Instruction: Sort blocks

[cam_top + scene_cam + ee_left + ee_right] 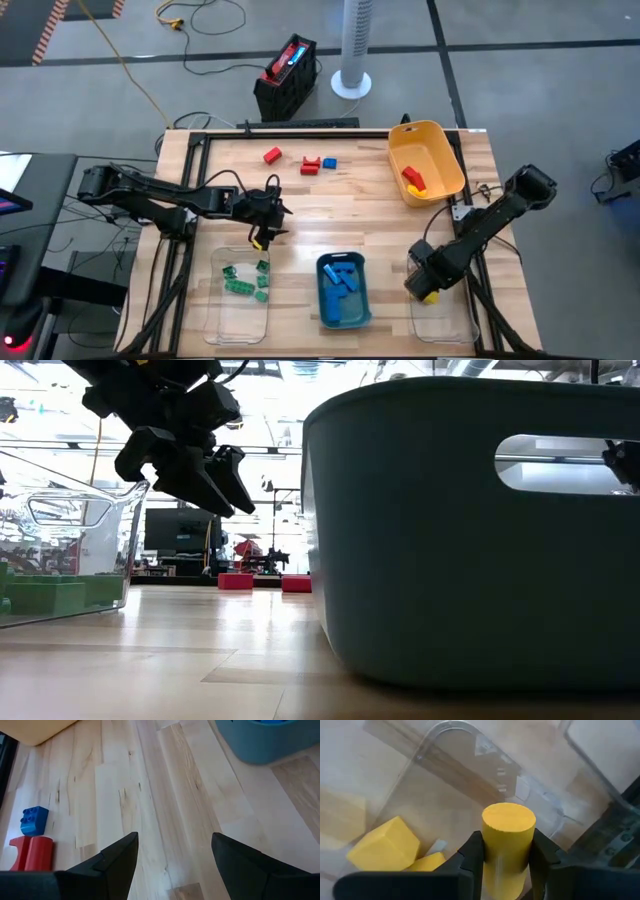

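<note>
My right gripper (428, 285) hangs over the clear bin (447, 312) at the table's near right, shut on a yellow cylinder block (508, 827). Two more yellow blocks (385, 845) lie on that bin's floor. My left gripper (266, 228) hovers open over bare wood left of centre, touching nothing. Three red blocks (272, 155) (310, 165) and a blue one (330, 162) lie loose near the far edge. In the left wrist view the blue block (34, 820) and two red blocks (30, 852) show ahead of the open fingers. My right gripper pinches the yellow cylinder's curved side (485, 851) between its two fingers, which point down from above. The cylinder runs along the fingers, and its round end (509, 822) sticks up toward the wrist camera. It is lifted clear above the clear bin's floor.
A clear bin (240, 292) with green blocks stands near left, and a teal bin (345, 292) with blue blocks near centre. The yellow bin (432, 150) at the far right holds a red and a yellow block. In the low view the teal bin (470, 530) hides the right side.
</note>
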Tool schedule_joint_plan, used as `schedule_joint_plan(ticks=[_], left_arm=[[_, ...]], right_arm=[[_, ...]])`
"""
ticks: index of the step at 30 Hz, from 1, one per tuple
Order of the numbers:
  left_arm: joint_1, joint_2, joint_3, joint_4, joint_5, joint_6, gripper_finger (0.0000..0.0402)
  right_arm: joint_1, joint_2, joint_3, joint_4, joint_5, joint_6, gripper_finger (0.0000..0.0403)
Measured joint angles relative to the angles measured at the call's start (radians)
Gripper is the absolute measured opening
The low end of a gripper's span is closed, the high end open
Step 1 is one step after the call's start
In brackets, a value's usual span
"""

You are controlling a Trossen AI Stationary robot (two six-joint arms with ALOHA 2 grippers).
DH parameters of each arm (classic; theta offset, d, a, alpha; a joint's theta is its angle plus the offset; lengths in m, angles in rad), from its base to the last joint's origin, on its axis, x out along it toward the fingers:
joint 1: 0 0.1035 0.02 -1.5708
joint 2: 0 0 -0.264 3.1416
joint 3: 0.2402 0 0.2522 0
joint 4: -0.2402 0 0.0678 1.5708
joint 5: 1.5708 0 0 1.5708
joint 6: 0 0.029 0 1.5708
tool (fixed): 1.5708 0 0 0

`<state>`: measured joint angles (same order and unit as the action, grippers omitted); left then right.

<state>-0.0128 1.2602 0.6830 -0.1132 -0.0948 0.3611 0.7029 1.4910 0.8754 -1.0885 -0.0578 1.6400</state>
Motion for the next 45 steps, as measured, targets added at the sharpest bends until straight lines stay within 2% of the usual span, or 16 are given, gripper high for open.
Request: schedule_joint_plan(ticks=[9,12,17,20,26,31,36,42,45], left_arm=[[0.0,0.0,0.0,0.034,0.0,-0.007,0.0246],[0.0,0.0,0.0,0.055,0.0,-0.02,0.0246],[0.0,0.0,0.0,0.064,0.0,-0.052,0.0246],[0.0,0.0,0.0,0.063,0.0,-0.067,0.0246],[0.0,0.0,0.0,0.064,0.0,-0.181,0.0246],[0.0,0.0,0.0,0.049,0.0,-0.217,0.0246],[-0.016,0.0,0.0,0.045,-0.001,-0.262,0.0246],[-0.035,0.0,0.0,0.067,-0.002,-0.28,0.0246],[-0.034,0.0,0.0,0.087,-0.068,-0.278,0.0246]], right_arm=[[-0.042,0.0,-0.017,0.019,0.004,-0.072,0.0222],[-0.055,0.0,-0.015,0.019,0.004,-0.102,0.0242],[-0.071,0.0,0.061,-0.078,0.008,-0.12,0.0247],[-0.068,0.0,0.142,-0.168,0.049,-0.12,0.0243],[-0.068,0.0,0.313,-0.28,0.247,-0.137,0.0238],[-0.094,0.0,0.381,-0.282,0.452,-0.25,0.0238],[-0.148,0.0,0.399,-0.205,0.577,-0.39,0.0238],[-0.235,0.0,0.399,-0.007,0.674,-0.687,0.0238],[-0.312,0.0,0.399,0.089,0.684,-0.862,0.0238]])
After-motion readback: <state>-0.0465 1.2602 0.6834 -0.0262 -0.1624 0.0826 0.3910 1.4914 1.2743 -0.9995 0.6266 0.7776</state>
